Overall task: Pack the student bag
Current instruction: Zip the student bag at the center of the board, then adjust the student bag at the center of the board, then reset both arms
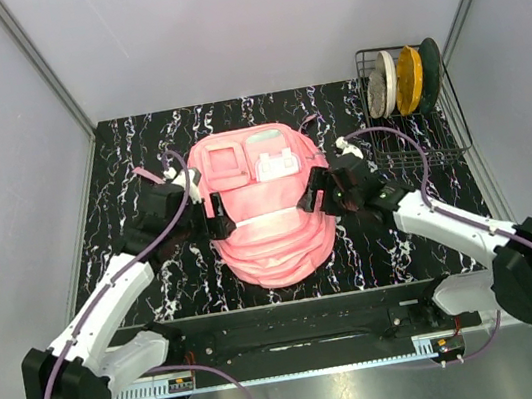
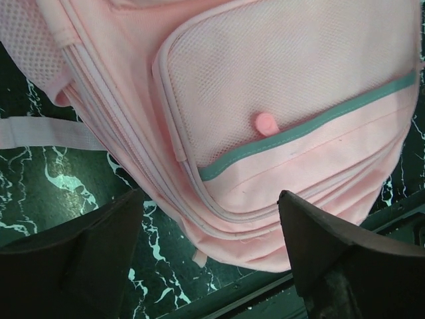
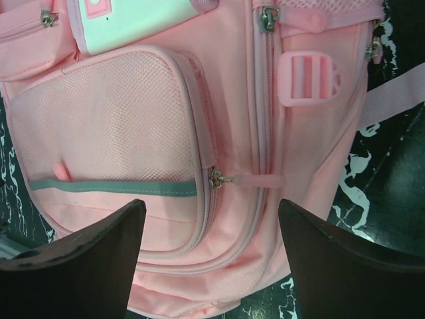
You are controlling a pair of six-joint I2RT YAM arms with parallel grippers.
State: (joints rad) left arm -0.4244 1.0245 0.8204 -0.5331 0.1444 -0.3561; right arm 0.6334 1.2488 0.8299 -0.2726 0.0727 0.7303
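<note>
The student bag (image 1: 271, 229), a soft pink backpack, lies flat in the middle of the black marbled table. My left gripper (image 1: 213, 218) hovers at its left edge and my right gripper (image 1: 314, 195) at its right edge. Both are open and hold nothing. In the left wrist view the open left gripper (image 2: 209, 259) hangs over the bag's (image 2: 279, 80) rounded corner, below a mint-trimmed mesh pocket (image 2: 299, 133). Seen from the right wrist, the right gripper (image 3: 209, 259) spans the bag's (image 3: 232, 100) zipped seams, just below a pink zipper pull (image 3: 255, 179).
A wire dish rack (image 1: 418, 135) with upright plates (image 1: 404, 81) stands at the back right. A pink strap (image 2: 46, 131) trails from the bag onto the table. Grey walls close in the table on three sides, and a black rail (image 1: 286, 323) runs along its near edge.
</note>
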